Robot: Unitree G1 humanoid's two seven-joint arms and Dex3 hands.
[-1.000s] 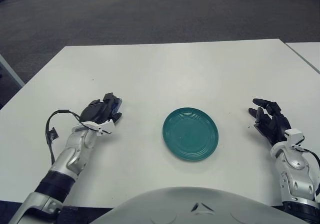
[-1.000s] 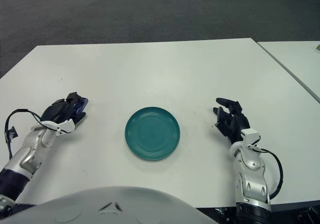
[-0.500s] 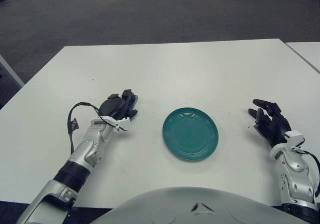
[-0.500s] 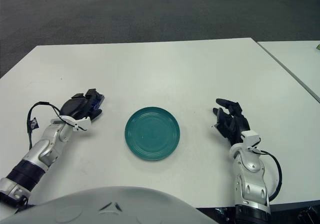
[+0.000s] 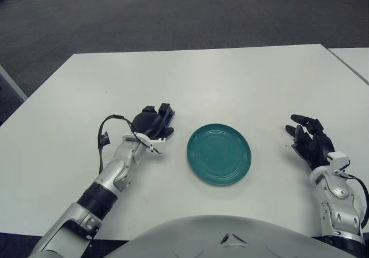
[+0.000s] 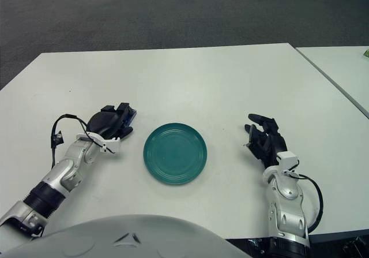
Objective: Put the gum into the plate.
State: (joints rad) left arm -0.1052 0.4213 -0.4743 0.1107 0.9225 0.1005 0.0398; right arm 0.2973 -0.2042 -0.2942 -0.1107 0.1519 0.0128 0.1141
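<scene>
A round teal plate (image 5: 219, 153) lies on the white table (image 5: 190, 79), a little right of centre. My left hand (image 5: 158, 120) is just left of the plate, its black fingers curled around a small blue gum pack (image 6: 132, 115) that peeks out at the fingertips. Only a sliver of the pack shows; the rest is hidden in the hand. A short gap separates the hand from the plate's rim. My right hand (image 5: 308, 137) shows to the right of the plate with fingers spread and nothing in them.
A second white table (image 6: 340, 67) adjoins at the far right. Dark carpet floor lies beyond the table's far edge. A loose black cable (image 5: 106, 137) loops off my left forearm.
My left hand has travelled rightward across the table with the gum in it, from the left side to just beside the plate. The right hand has stayed put.
</scene>
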